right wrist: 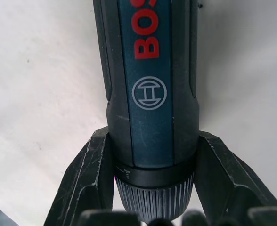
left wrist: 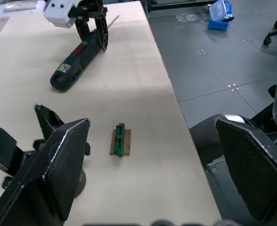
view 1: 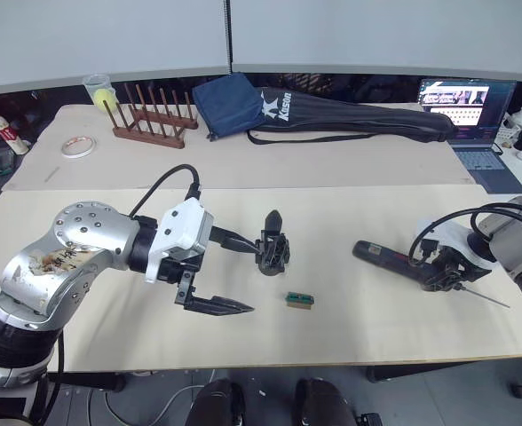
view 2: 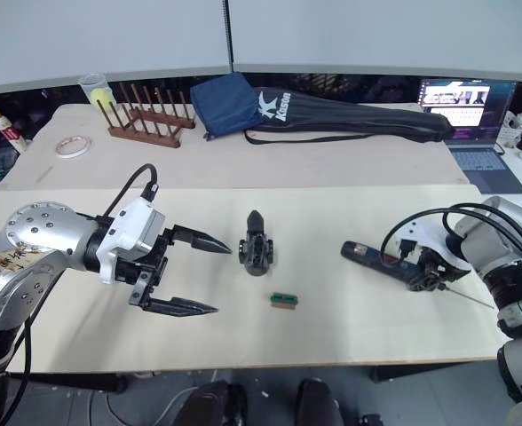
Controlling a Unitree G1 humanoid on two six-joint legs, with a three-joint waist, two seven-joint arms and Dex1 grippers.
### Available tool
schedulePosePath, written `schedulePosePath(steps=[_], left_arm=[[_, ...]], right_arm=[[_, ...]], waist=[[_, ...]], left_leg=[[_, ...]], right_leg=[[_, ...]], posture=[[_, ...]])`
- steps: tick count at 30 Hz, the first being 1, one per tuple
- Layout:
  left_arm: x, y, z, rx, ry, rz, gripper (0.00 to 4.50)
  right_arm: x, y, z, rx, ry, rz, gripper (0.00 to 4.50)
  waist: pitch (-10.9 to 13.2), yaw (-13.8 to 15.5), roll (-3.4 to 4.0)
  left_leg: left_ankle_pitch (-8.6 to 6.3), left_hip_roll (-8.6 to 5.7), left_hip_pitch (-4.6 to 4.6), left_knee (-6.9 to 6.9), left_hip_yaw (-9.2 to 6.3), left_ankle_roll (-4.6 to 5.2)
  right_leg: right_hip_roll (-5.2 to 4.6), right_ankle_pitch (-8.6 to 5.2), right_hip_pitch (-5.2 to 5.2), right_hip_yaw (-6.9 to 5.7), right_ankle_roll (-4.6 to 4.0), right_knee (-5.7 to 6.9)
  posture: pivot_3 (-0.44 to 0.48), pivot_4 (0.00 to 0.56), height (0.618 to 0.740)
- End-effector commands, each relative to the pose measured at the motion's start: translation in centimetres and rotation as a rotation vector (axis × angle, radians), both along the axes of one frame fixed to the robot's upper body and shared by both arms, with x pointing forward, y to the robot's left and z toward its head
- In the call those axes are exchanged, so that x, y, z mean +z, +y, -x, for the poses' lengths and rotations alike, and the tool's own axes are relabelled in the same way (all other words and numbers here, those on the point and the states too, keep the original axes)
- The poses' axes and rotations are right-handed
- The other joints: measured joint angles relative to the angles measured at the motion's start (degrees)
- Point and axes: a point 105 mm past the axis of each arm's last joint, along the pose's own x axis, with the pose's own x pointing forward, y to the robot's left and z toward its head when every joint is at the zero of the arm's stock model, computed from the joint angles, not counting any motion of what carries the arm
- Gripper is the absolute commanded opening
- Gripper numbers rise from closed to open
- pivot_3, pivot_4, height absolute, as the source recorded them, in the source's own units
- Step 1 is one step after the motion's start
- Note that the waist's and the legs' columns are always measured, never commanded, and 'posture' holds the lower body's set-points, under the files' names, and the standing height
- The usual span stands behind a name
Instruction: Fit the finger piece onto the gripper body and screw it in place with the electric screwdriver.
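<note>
The gripper body [view 1: 273, 249] stands mid-table, one pointed black finger sticking up from it. No separate finger piece can be made out. My left gripper [view 1: 254, 280] is open just left of the body, with its upper finger [view 1: 234, 241] reaching to the body's side and its lower finger [view 1: 221, 306] apart over bare table. The electric screwdriver [view 1: 390, 259] lies flat to the right, its thin bit pointing right. My right gripper [view 1: 443, 273] is shut on its front end. In the right wrist view both fingers [right wrist: 89, 179] press the screwdriver [right wrist: 150, 94] near its ribbed collar.
A small green block [view 1: 299, 302] lies just in front of the gripper body. At the back are a long black zipped bag [view 1: 359, 115], a blue pouch [view 1: 230, 102], a wooden rack [view 1: 154, 124] and a tape roll [view 1: 77, 146]. A laptop [view 1: 470, 106] is at far right.
</note>
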Motion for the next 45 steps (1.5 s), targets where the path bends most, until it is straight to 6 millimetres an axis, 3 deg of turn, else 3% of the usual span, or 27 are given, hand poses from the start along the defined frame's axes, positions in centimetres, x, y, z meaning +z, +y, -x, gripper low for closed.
schedulePosePath(steps=[1, 3, 6, 11, 15, 20, 23, 31, 45], left_arm=[[-0.6, 0.1, -0.1, -0.001, 0.001, -0.009, 4.50], [-1.3, 0.3, -0.3, 0.015, 0.018, -0.008, 4.50], [-1.8, 0.6, -0.3, 0.025, 0.050, 0.000, 4.50], [-3.0, 1.0, -0.9, 0.080, 0.062, 0.012, 4.50], [-4.2, 0.9, -0.8, 0.057, 0.063, 0.021, 4.50], [-4.0, 0.7, -1.4, 0.057, 0.104, 0.120, 4.50], [-4.4, 0.8, -1.7, 0.066, 0.108, 0.126, 4.50], [-6.7, 0.6, -2.0, 0.052, 0.061, 0.096, 4.50], [-8.1, 0.5, -1.6, 0.043, 0.065, 0.091, 4.50]], right_arm=[[3.2, -0.1, -0.6, 0.122, -0.159, -0.032, 1.95], [5.3, 1.0, -0.9, 0.147, -0.290, -0.135, 1.95], [7.6, 2.1, -1.1, 0.044, -0.451, -0.303, 1.95], [11.4, 6.5, 2.4, -0.029, -0.672, -0.772, 1.95], [12.3, 10.7, 5.3, -0.108, -0.855, -1.143, 1.95], [10.9, 15.0, 8.2, -0.160, -0.843, -1.367, 1.95], [10.0, 16.0, 8.7, -0.165, -0.820, -1.390, 1.95], [10.0, 19.3, 10.0, 0.071, -0.808, -1.405, 1.95], [8.0, 19.0, 10.1, 0.109, -0.797, -1.392, 1.95]], waist=[[0.0, 0.0, 0.03], [0.0, 0.0, 0.05], [0.0, 0.0, 0.06], [0.0, 0.4, 0.05], [0.0, 1.1, 0.04], [0.0, 1.6, 0.05], [0.0, 1.3, 0.05], [0.0, 0.6, 0.04], [0.0, 0.7, 0.03]], left_leg=[[0.00, -0.01, -0.01, -0.01, 0.00, 0.00], [0.00, -0.01, -0.03, -0.05, 0.02, 0.00], [0.01, 0.02, -0.03, -0.05, 0.05, -0.01], [0.01, 0.07, -0.03, -0.04, -0.02, -0.02], [0.00, 0.07, -0.04, -0.06, -0.13, -0.02], [-0.11, 0.03, -0.11, -0.09, -0.16, 0.13], [-0.13, -0.02, -0.10, -0.06, -0.14, 0.18], [-0.10, -0.04, -0.04, -0.10, -0.14, 0.12], [-0.13, 0.02, -0.04, -0.09, -0.15, 0.17]], right_leg=[[-0.01, 0.00, -0.02, 0.00, 0.00, 0.00], [-0.01, -0.01, -0.06, 0.03, 0.00, 0.01], [0.00, -0.03, -0.12, 0.04, -0.03, 0.08], [0.00, -0.04, -0.09, 0.01, -0.06, 0.11], [0.00, -0.04, -0.04, -0.04, -0.07, 0.10], [-0.09, -0.03, -0.06, -0.06, -0.07, 0.11], [-0.09, -0.03, -0.04, 0.01, -0.04, 0.09], [0.01, -0.07, -0.05, 0.02, -0.10, 0.11], [-0.01, -0.07, -0.03, 0.02, -0.09, 0.09]], posture=[[0.000, 0.150, 0.740], [0.000, 0.150, 0.740], [0.000, 0.150, 0.740], [0.000, 0.150, 0.740], [0.000, 0.150, 0.740], [0.000, 0.150, 0.740], [0.000, 0.150, 0.740], [0.000, 0.150, 0.740], [0.000, 0.150, 0.740]])
